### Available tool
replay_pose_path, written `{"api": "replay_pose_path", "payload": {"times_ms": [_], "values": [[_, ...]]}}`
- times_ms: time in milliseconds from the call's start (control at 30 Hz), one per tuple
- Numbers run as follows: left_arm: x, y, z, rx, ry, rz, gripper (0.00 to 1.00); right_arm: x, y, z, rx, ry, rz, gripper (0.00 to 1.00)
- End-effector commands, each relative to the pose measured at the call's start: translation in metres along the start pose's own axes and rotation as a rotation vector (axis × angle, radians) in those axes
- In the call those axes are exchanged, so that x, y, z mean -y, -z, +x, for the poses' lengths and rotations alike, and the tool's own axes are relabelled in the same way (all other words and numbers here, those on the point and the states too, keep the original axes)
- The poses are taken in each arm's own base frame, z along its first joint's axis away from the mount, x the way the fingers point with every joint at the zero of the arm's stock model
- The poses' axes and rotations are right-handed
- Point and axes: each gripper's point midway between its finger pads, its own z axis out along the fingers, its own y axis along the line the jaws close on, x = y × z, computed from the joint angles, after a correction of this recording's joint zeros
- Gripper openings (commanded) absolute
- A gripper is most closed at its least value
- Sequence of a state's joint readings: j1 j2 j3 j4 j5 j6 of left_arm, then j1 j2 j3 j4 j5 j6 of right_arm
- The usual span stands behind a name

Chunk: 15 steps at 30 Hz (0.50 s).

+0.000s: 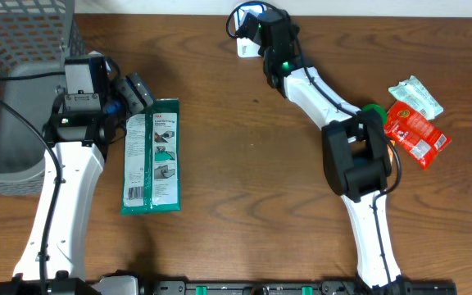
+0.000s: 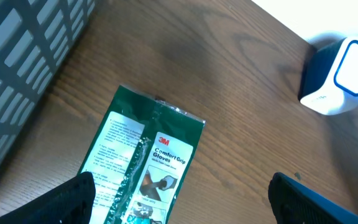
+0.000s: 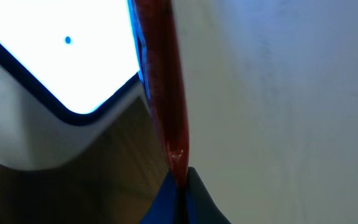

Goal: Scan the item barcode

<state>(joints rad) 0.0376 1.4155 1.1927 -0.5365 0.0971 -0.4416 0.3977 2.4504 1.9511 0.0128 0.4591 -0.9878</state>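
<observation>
Plainly left hand (image 2: 179, 199) wide open, empty, over "3M Comfort Grip Gloves" pack (image 2: 138, 165)

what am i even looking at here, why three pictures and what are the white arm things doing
Two white robot arms work at a wooden table. One picture looks down from above; the others come from cameras on each wrist. The left arm's jaws stand open over a green packet of gloves, beside a grey basket. The right arm's jaws are shut on a thin red packet, holding it at the white barcode scanner. A red snack bag and a pale packet lie at the right.
</observation>
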Motion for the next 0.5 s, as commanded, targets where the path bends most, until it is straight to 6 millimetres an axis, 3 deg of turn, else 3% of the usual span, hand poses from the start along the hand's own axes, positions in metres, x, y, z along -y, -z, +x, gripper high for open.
{"api": "replay_pose_path", "payload": {"times_ms": [0, 133, 467], "values": [[0.000, 0.007, -0.009, 0.031, 0.000, -0.008, 0.89, -0.021, -0.012, 0.003, 0.003, 0.033, -0.024, 0.02], [0.000, 0.007, -0.009, 0.031, 0.000, -0.008, 0.89, -0.026, -0.015, 0.008, -0.012, 0.041, -0.035, 0.02], [0.000, 0.007, -0.009, 0.031, 0.000, -0.008, 0.89, -0.013, -0.015, 0.016, -0.066, 0.174, 0.020, 0.04]]}}
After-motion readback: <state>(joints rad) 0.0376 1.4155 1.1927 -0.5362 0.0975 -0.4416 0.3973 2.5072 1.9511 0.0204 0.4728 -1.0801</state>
